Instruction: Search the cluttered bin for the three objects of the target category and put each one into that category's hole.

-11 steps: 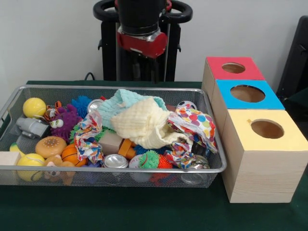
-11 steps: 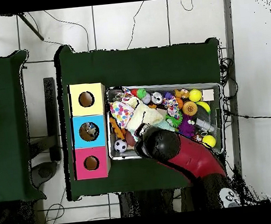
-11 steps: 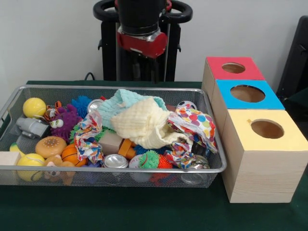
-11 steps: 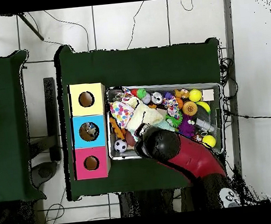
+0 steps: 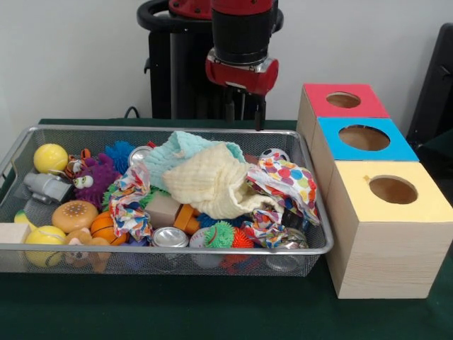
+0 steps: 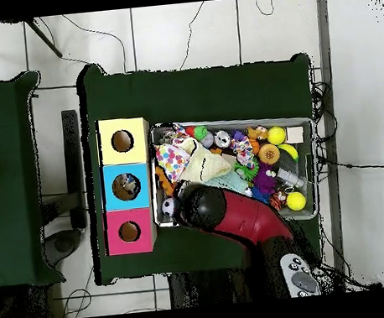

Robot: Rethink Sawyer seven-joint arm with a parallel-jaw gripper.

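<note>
Green table (image 5: 177,312); three boxes (image 5: 386,227); one bin (image 5: 163,249)

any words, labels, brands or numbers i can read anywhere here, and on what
None can be read in either view.
The three wooden boxes, red, blue and yellow, carry only coloured tops with holes, no lettering.
The cans at the front of the wire bin show bare metal tops; any print is too small to read.
The spotted cloth has dots only.

One wire bin (image 5: 177,132), three wooden boxes (image 5: 386,234), two yellow balls (image 5: 51,158), three cloths (image 5: 209,185), at least two drink cans (image 5: 170,238)
</note>
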